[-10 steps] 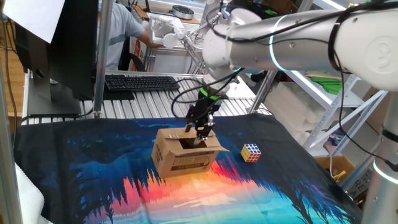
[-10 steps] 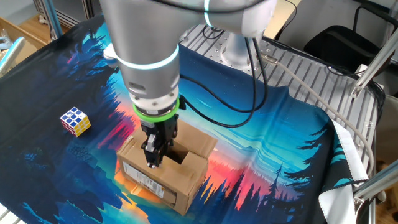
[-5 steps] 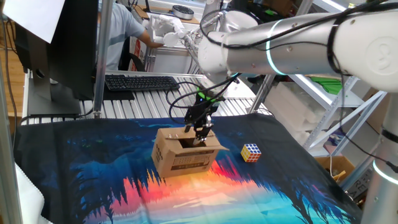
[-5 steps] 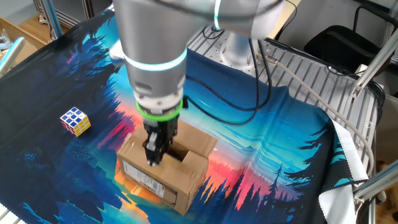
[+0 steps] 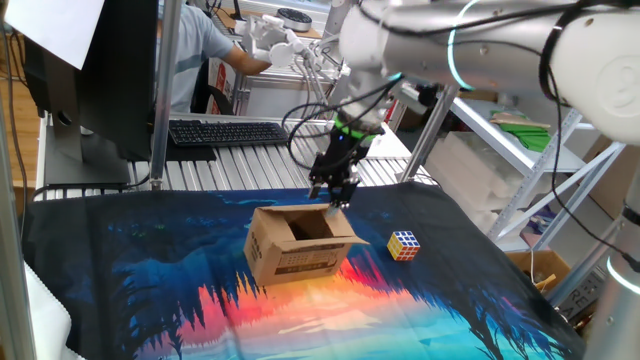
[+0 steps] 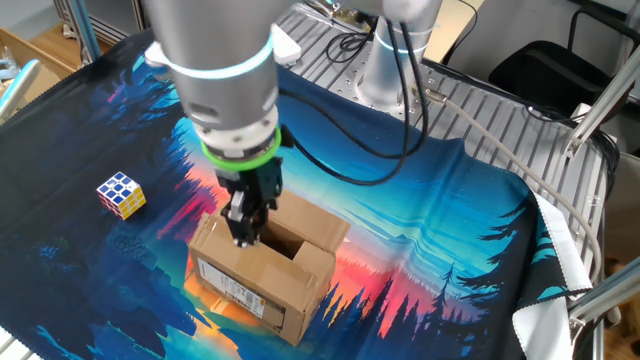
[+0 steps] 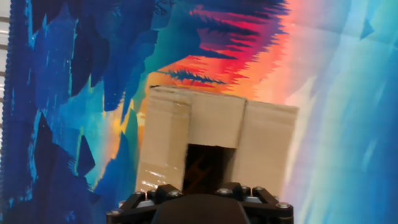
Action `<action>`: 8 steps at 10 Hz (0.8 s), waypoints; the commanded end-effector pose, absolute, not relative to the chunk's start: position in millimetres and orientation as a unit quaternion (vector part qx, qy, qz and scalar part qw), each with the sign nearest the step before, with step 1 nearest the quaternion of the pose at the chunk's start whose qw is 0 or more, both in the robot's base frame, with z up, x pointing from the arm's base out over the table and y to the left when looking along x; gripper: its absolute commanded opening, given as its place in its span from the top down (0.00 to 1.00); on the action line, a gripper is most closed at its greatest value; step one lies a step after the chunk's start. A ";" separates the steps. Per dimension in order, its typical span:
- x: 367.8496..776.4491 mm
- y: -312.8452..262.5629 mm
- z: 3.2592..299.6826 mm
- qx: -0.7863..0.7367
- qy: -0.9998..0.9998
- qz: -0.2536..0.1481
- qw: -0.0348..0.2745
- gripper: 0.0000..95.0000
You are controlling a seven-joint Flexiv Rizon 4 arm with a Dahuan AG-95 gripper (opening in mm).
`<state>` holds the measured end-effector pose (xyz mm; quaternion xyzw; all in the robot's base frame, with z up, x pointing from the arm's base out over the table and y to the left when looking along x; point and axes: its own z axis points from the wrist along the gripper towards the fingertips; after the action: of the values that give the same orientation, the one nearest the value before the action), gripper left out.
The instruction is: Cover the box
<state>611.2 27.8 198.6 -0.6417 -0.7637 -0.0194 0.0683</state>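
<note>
The gripper (image 6: 243, 228) hangs above the box (image 6: 262, 268), jaws partly spread on nothing; the box sits mid-cloth (image 6: 420, 230), three flaps seemingly folded, a dark gap left; I'd judge the covering mostly done, one flap remaining.

Two fixed views facing the cloth-covered table (image 5: 150, 300) from opposite sides, sharing the box (image 5: 297, 250) mid-frame; hand view straight down, close above it

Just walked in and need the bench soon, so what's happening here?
A robot arm is closing up a cardboard box on the printed cloth. Its gripper hangs just above the box, holding nothing. Some flaps are folded in, but a dark gap in the top is uncovered. A puzzle cube sits beside it, untouched.
</note>
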 end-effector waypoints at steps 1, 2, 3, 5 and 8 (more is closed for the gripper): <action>604.0 28.6 198.8 -0.643 -0.763 -0.020 0.061 0.40; 597.8 28.3 198.1 -0.642 -0.764 -0.021 0.058 0.40; 590.6 27.7 197.0 -0.640 -0.766 -0.022 0.056 0.40; 576.7 27.0 195.3 -0.640 -0.766 -0.025 0.055 0.40; 552.2 32.6 198.2 -0.650 -0.757 -0.026 0.053 0.40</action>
<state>547.2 32.7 199.1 -0.6526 -0.7557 -0.0270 0.0485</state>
